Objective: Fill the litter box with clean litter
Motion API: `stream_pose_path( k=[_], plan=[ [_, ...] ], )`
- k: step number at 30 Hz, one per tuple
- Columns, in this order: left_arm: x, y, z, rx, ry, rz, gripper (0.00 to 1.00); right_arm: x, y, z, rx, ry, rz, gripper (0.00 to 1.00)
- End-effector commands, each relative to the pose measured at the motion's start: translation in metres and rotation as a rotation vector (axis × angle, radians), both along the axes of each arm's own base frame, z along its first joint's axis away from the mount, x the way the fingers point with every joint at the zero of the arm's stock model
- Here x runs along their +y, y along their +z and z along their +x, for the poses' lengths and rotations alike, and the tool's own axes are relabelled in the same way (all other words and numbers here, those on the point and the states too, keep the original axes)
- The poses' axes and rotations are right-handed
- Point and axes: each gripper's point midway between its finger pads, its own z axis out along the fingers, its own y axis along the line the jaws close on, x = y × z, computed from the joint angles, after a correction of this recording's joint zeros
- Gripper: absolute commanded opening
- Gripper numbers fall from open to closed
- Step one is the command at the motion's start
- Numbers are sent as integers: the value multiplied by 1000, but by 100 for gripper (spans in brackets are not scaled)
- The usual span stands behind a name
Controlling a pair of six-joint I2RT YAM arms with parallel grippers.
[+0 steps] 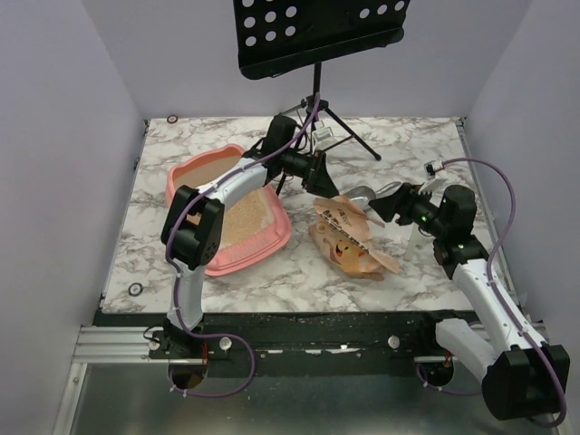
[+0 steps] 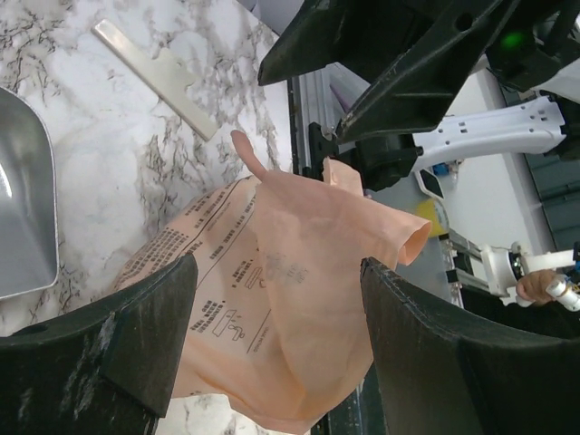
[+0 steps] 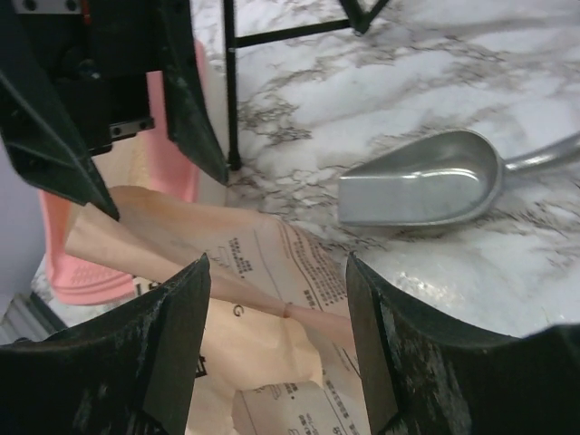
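A: One view at a time: looking down from overhead and seeing the litter box (image 1: 237, 256), salmon-pink plastic with rounded corners, lying at the left of the marble-patterned table (image 1: 417, 154), holding the clean litter (image 1: 258, 216), fine sandy grain.

B: Also spotting the crinkled orange-tan bag (image 1: 349, 237) just right of it, and hovering over that, the left gripper (image 1: 328, 184) and the right gripper (image 1: 379, 207).

A: Moving to the left wrist: finding the left gripper (image 2: 276, 299) spread wide, gripping nothing, with the wrinkled peach top of the bag (image 2: 299, 245) showing between the black fingers (image 2: 136, 344).

B: Noting a smooth grey metal scoop (image 2: 23, 208) lying on the marble beside it.

A: Switching to the right wrist: seeing the right gripper (image 3: 276, 290) parted as well, clamping nothing, hanging over the printed paper of the bag (image 3: 263, 258).

B: Catching the rounded bowl of the scoop (image 3: 421, 181) on the marble, and the pink plastic of the litter box (image 3: 82, 267) beyond the bag.
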Motion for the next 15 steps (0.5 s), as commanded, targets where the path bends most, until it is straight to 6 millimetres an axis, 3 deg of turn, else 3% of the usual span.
stream_pose_path(
  k=[1,6,8,11,15],
  plan=[
    [6,28,-11,-48,-65,-90,81,34,39,-11,-188,251,32,68],
    [11,30,-7,-22,-54,-132,81,54,40,-30,-286,328,-58,69],
    [14,39,-10,65,-59,-150,81,61,39,-33,-316,342,-101,70],
    [24,64,-24,-1,-127,-253,81,69,31,-33,-312,358,-134,70],
    [25,48,-17,25,-134,-244,77,68,31,-23,-345,296,-186,73]
  ],
)
